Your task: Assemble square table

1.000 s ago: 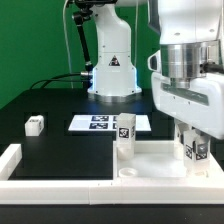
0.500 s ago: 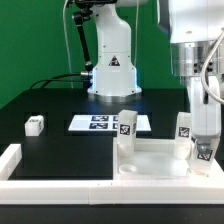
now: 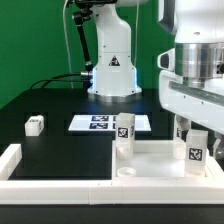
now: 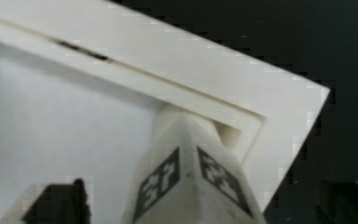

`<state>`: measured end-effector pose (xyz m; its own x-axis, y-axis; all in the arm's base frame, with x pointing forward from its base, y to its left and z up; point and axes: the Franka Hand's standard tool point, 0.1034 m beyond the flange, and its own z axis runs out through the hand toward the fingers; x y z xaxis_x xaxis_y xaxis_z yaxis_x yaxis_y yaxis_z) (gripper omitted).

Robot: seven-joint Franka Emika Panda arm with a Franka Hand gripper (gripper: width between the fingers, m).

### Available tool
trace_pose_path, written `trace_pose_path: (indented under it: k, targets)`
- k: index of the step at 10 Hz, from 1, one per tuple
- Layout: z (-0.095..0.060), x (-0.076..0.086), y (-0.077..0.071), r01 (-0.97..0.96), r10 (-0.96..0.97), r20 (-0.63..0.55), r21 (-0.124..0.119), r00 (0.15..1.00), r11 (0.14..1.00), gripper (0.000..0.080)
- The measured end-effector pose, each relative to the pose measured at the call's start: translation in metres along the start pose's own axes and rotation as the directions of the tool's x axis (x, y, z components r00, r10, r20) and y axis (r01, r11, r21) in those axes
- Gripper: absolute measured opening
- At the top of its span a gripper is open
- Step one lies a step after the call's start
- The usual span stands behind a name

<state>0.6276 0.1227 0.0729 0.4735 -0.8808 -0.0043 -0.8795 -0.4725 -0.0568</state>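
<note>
The white square tabletop [image 3: 155, 160] lies flat at the front of the exterior view's right; it also shows in the wrist view [image 4: 69, 120]. One tagged white leg [image 3: 124, 135] stands upright at its far left corner. Another tagged leg [image 3: 197, 150] stands at its right side. My gripper [image 3: 192, 138] hangs straight over that leg. In the wrist view the leg [image 4: 194, 175] stands between my dark fingers [image 4: 55, 202], with a gap on each side of it. The gripper [image 4: 208, 205] is open. A loose leg [image 3: 34, 124] lies on the black table at the left.
The marker board [image 3: 100, 123] lies behind the tabletop. A long white border rail [image 3: 12, 158] runs along the front and left, with the tabletop against it. The robot base [image 3: 112, 70] stands at the back. A round socket [image 3: 128, 173] shows at the tabletop's near left corner.
My wrist has turned about its vertical axis over the right leg and come back to how it faced a second ago. The leg stays at its corner. Nothing else has moved.
</note>
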Motion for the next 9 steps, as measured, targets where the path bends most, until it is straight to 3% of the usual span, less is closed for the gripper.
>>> trace_pose_path:
  k: [3,5,7,8,9]
  targets:
    - [0.0001,0.0022,0.0010,0.274,-0.274,-0.001,-0.002,0.962,0.962,0.0649]
    - [0.0001,0.0070,0.0016,0.595,-0.595,-0.016,-0.014,0.803,0.803,0.0649]
    - [0.0004,0.0072,0.0011,0.619,-0.619,-0.022,-0.012,0.785,0.786,0.0649]
    - [0.0004,0.0074,0.0011,0.619,-0.619,-0.022,-0.012,0.785,0.786,0.0540]
    - [0.0004,0.0067,0.0009,0.575,-0.575,-0.020,-0.008,0.818,0.818,0.0540]
